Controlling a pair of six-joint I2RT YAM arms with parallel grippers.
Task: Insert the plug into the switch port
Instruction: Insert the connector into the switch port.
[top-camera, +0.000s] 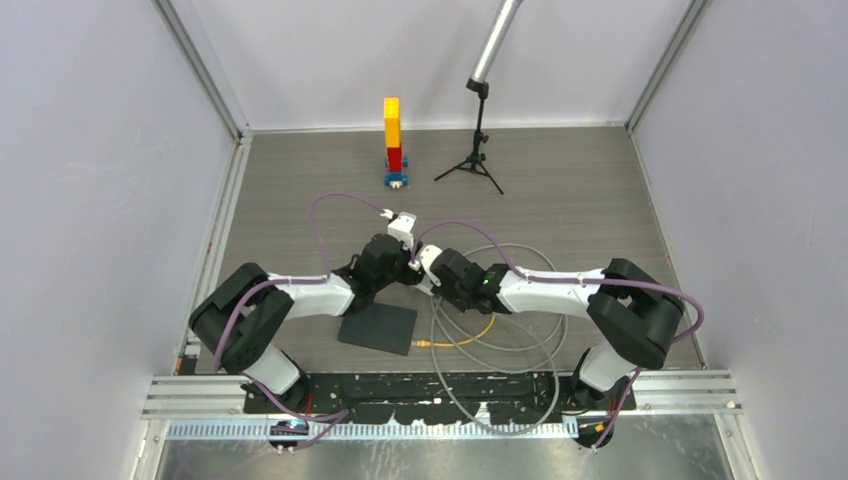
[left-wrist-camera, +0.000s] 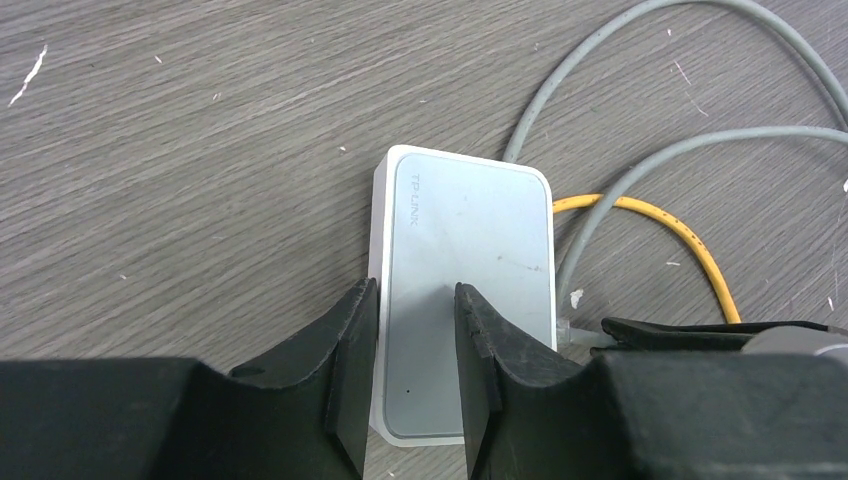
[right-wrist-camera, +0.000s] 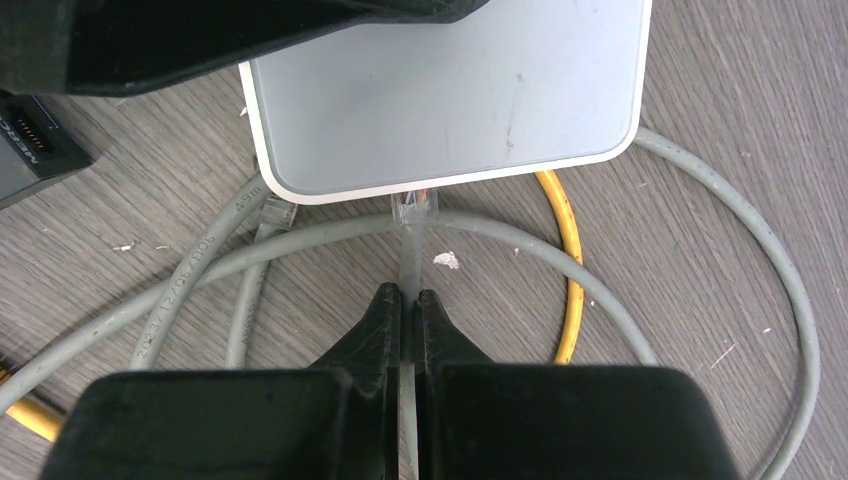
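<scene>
One clear plug (right-wrist-camera: 413, 205) sits w/ its tip at the 6 o'clock edge of the white switch box (right-wrist-camera: 450, 100) in the right wrist view. The switch port is in that side wall, hidden under the box lip, so can't tell if the plug is partly in or just touching. Box is held up off the grey wood-grain table (left-wrist-camera: 200, 150), about mid-table, under both wrists in the top view.

Right gripper (right-wrist-camera: 410, 300): jaws pinched tight on the grey cable (right-wrist-camera: 408, 260) just behind the plug, at the plug's 6 o'clock.

Left gripper (left-wrist-camera: 413, 292): jaws part open, narrow gap, the box's edge between them. It's over the box's 6 o'clock end in the left wrist view, one finger at the box's 9 o'clock edge, the other over mid-top.

More grey cable loops round the box at 3 to 6 o'clock. A yellow cable (left-wrist-camera: 680, 230) runs out at the box's 3 o'clock.

Top view, from the grippers: black pad (top-camera: 378, 328) at 7 o'clock, near; block tower (top-camera: 393, 140) at 12 o'clock and small tripod (top-camera: 478, 150) at 1 o'clock, both well apart.
</scene>
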